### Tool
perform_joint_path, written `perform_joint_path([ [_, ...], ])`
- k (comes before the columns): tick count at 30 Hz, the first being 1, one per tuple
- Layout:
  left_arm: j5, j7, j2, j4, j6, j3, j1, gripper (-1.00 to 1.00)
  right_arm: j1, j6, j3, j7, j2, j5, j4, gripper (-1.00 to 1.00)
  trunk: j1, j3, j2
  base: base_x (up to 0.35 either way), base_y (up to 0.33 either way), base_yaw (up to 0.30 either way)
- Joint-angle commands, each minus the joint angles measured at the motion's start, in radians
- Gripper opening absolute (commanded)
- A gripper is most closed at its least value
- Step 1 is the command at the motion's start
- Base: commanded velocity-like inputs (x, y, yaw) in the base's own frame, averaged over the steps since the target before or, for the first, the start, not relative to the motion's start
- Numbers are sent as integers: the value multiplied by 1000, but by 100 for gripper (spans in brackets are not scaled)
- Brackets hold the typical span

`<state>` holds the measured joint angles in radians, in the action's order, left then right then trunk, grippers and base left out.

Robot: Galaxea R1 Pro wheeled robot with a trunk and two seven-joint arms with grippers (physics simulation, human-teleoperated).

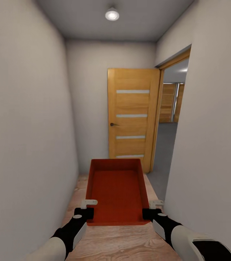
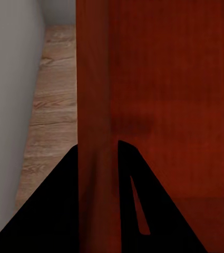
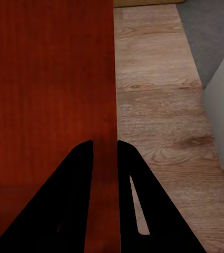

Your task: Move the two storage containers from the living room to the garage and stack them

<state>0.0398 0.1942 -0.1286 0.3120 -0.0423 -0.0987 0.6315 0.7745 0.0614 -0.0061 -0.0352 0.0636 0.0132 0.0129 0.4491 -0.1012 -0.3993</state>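
Here both pairs of jaws are narrow, each clamped on a side wall of the same storage container point(image 1: 117, 192). The left gripper point(image 1: 89, 206) pinches the container's left wall near its near corner; in the left wrist view its two dark fingers point(image 2: 54, 211) straddle the thin orange-red wall point(image 2: 95, 105), one outside and one inside. The right gripper point(image 1: 153, 207) does the same on the right wall, and in the right wrist view the fingers point(image 3: 69, 200) bracket that wall's edge point(image 3: 105, 158) with the bin's red interior on one side and plank flooring on the other. The container is held level between the two arms, open side up and empty, above the light wood plank floor point(image 1: 122, 243) of a narrow corridor with white walls point(image 1: 25, 127). Its far end points toward an orange-wood door point(image 1: 131, 119) with four glass slits, standing open at the far end of the corridor. To the right of that door a doorway point(image 1: 169, 123) opens onto a room with a grey concrete floor point(image 1: 164, 145) and a wooden panelled door point(image 1: 167, 103) at its far side. A round ceiling light point(image 1: 112, 14) glows overhead.
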Motion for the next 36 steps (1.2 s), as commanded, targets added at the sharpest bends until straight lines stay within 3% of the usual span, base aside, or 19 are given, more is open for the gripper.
perform_joint_path([
  [1,-12,71,3,4,-5,10,0,-100,0,3,-25,1,1,-1,-2,-100,1,0,-1,322,0,0],
  [36,-12,71,3,4,-5,10,0,-100,0,3,-25,1,1,0,-2,-100,1,0,-1,322,0,0],
])
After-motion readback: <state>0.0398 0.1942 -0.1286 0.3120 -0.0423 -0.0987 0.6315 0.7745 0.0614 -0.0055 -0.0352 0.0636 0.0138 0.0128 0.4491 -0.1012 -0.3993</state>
